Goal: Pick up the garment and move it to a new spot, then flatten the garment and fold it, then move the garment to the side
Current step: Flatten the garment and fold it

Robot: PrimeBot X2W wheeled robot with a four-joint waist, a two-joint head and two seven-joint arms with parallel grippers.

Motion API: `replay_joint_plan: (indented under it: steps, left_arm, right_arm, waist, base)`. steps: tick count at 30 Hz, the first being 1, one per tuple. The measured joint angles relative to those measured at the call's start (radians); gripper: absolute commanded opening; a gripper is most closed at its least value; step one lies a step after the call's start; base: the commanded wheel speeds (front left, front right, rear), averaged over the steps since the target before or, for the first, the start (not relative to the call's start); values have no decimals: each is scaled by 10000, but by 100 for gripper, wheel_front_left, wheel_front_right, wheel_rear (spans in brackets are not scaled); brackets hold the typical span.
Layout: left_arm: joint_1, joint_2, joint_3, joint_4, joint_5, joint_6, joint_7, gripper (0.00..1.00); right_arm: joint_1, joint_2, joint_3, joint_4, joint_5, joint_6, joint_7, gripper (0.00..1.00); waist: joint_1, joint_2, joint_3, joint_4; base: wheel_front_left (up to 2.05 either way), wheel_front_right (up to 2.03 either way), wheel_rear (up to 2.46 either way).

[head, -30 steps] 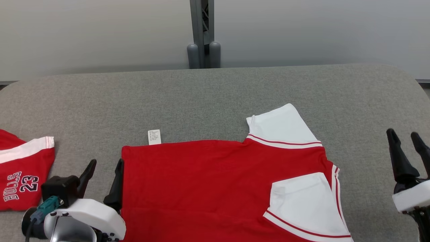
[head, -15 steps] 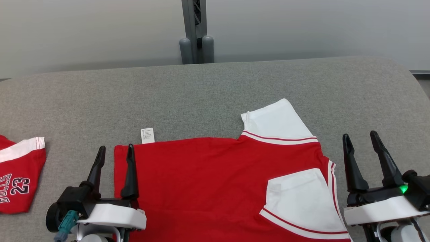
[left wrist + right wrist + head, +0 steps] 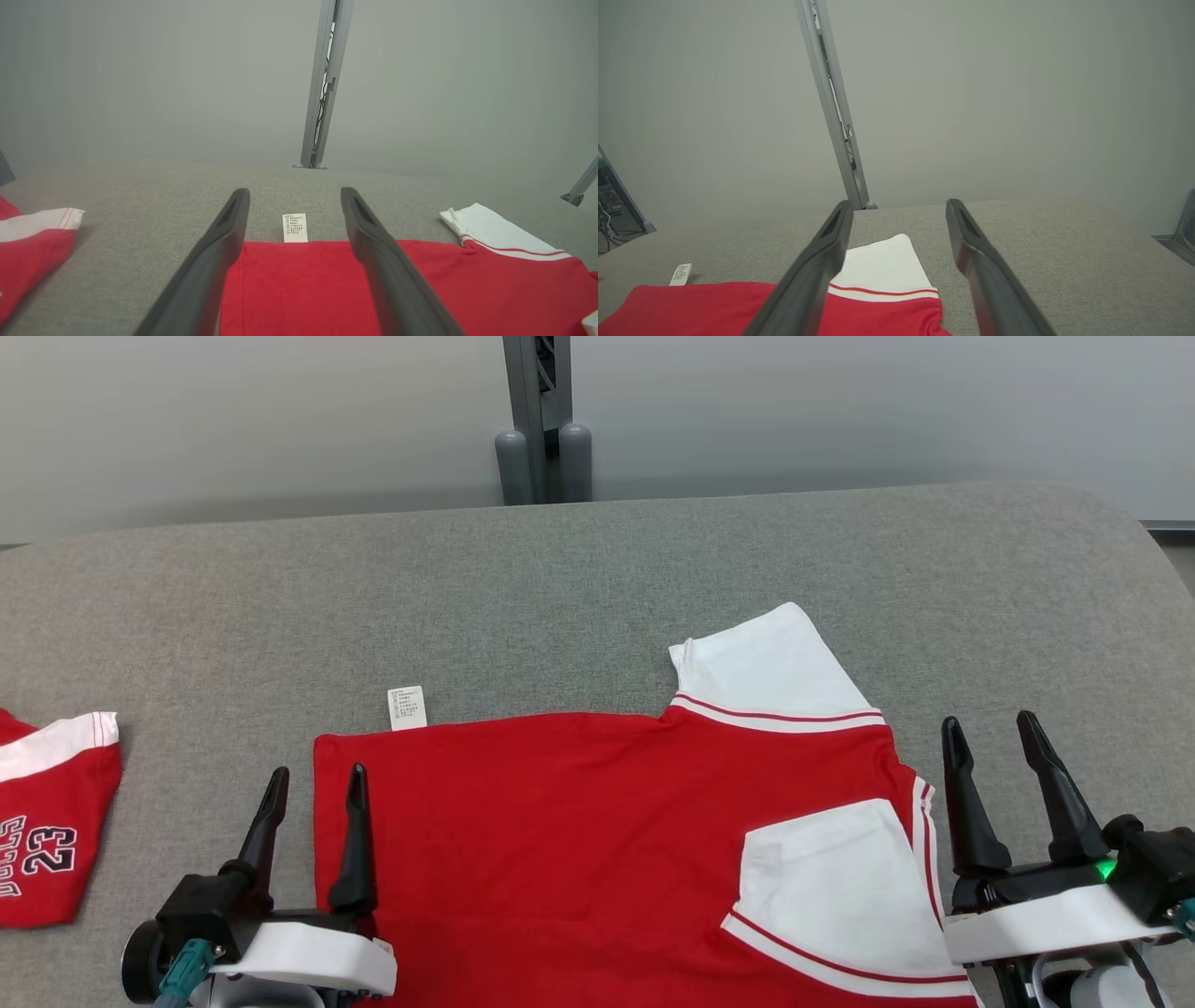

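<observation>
The head view looks down over the table (image 3: 597,579); both wrist views sit low at its near edge, facing the post (image 3: 322,93), sharing the label (image 3: 295,227).

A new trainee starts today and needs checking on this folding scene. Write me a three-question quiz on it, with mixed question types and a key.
1. True or false: the left gripper is shut on the flat red fabric shirt with white sleeves.
2. The small white care label sticks out past the shirt's: A) far edge, B) near edge, C) right-hand sleeve.
3. Fill in: the other red garment, lying at the left of the grey fabric-covered table, bears the number ___.
Key: 1 false, it stands open; 2 A; 3 23.
</observation>
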Motion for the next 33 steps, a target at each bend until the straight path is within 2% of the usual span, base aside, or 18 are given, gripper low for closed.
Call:
replay_joint_plan:
  steps: [7,10,19,25,33]
  left_arm:
    - [-376,63,117,1076,63,-153,-6,100]
    - [-1071,376,209,1745,17,-174,669,100]
    - [-2802,1400,65,2886,94,-263,3574,100]
    - [-3357,1814,-73,3196,130,-370,4543,100]
    - [-3861,2075,-330,3563,159,-619,5148,100]
  right_arm:
    - [-112,31,-46,-128,-27,0,-4,100]
    - [-216,27,-56,-169,-42,0,-8,100]
    - [-569,31,63,-196,36,0,-12,100]
    - [-723,31,140,-171,128,0,-12,100]
    - [-819,29,199,-121,184,0,-12,100]
  waist:
    - [0,0,283,-33]
    - [0,0,520,-50]
    - [0,0,1219,-257]
    - [0,0,1502,-430]
    - [0,0,1645,-531]
  base:
    - [0,0,0]
    - [0,0,0]
    - [0,0,0]
    - [0,0,0]
    - [0,0,0]
